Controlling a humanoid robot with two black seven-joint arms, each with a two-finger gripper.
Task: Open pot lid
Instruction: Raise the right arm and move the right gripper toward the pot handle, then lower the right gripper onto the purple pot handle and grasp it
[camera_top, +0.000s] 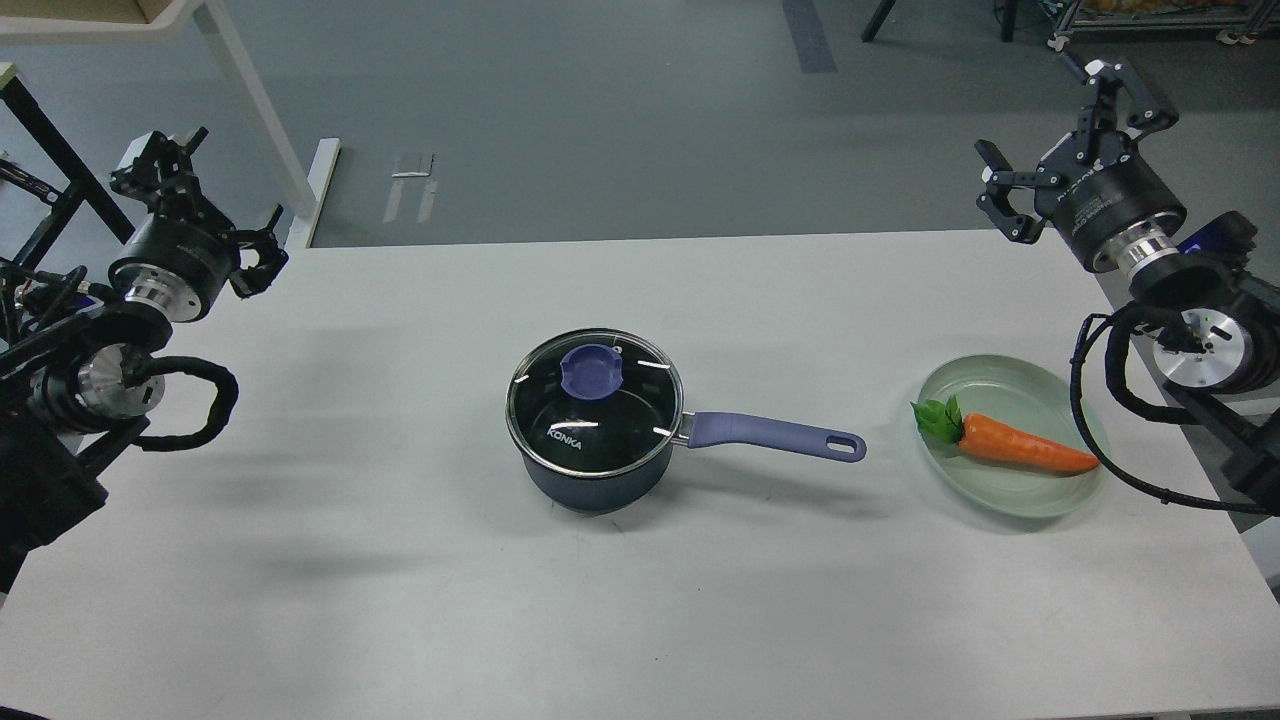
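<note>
The dark-blue pot (592, 485) stands at the middle of the white table, its long lavender-blue handle (775, 433) pointing right. The glass lid (600, 420) with white "KONKA" lettering sits flat on the pot's rim, its purple-blue knob (592, 371) facing up. My left gripper (213, 200) hangs at the table's far left edge, well away from the pot, open and holding nothing. Above the far right corner, my right gripper (1062, 135) is spread wide open and empty.
A pale green plate (1000, 500) lies right of the pot handle with an orange toy carrot (1025, 452) on it, below my right arm. White table legs (255, 110) and grey floor lie beyond the table's far edge.
</note>
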